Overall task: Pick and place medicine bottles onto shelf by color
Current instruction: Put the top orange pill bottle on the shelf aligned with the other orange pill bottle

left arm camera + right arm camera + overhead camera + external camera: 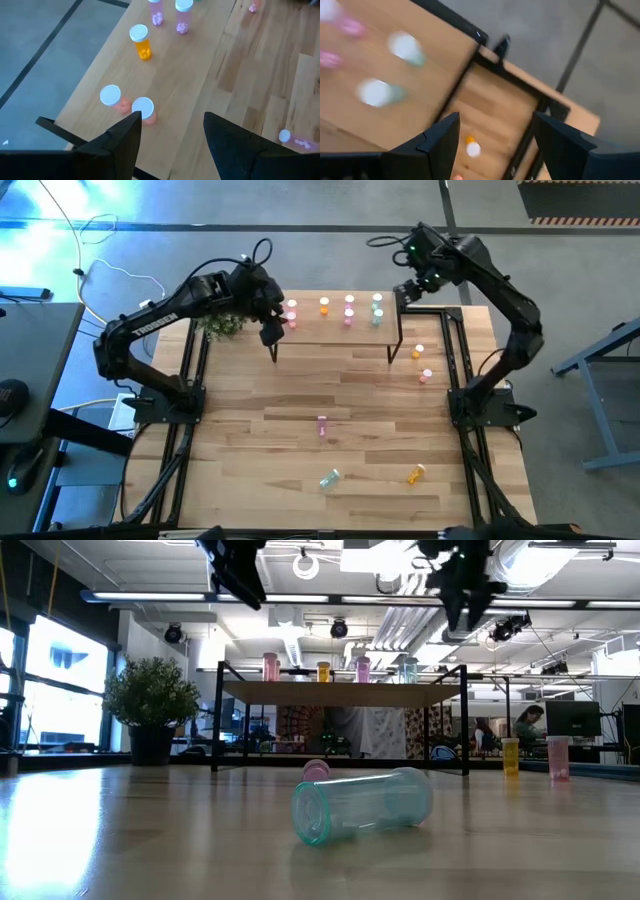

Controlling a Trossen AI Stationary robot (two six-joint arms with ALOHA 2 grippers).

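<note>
The shelf point(340, 330) stands at the table's far side and carries several upright bottles: two pale red ones point(143, 107), an orange one point(140, 40), pink ones point(183, 12) and green ones point(407, 47). My left gripper point(170, 117) is open and empty above the shelf's left end point(270, 332). My right gripper point(495, 117) is open and empty above the shelf's right end point(405, 293). On the table, an orange bottle point(418, 353) and a pink one point(426, 375) stand upright. A pink point(322, 425), a green point(330, 478) and an orange bottle point(416, 474) lie on their sides.
A small potted plant point(222, 325) stands at the shelf's left. The shelf's black legs point(390, 355) reach down to the table. The green bottle point(360, 805) lies close to the table's near edge. Black frame rails point(455, 350) run along the table's sides.
</note>
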